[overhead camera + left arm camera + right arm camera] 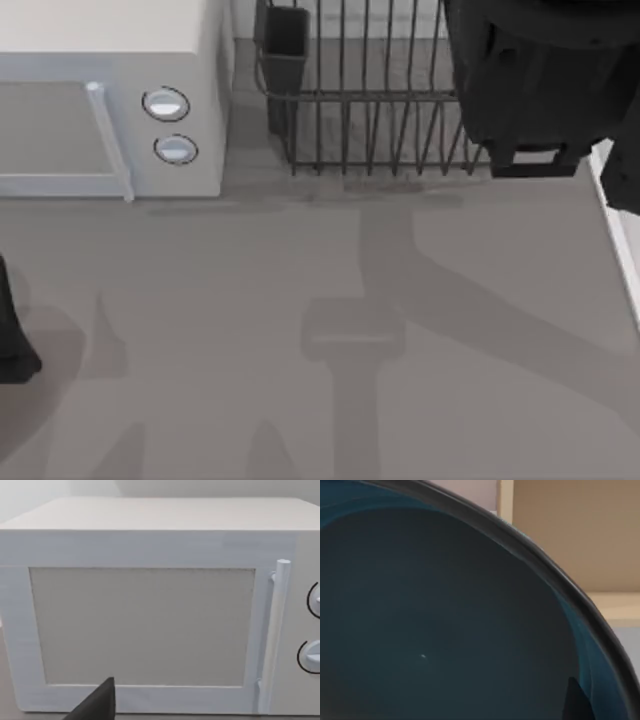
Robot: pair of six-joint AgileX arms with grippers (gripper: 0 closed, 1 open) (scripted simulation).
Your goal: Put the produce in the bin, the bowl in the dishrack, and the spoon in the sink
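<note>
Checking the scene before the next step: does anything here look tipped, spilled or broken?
Nothing stands out. The microwave and dishrack stand upright on the table, with no spill. The blue bowl sits close to the right wrist camera, looking intact.

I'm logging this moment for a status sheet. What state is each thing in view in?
microwave: door shut.
dishrack: upright, the bars in view bare.
bowl: close against the right wrist camera, inside bare.
right arm: over the dishrack's right end.
left arm: parked at the table's left edge.
</note>
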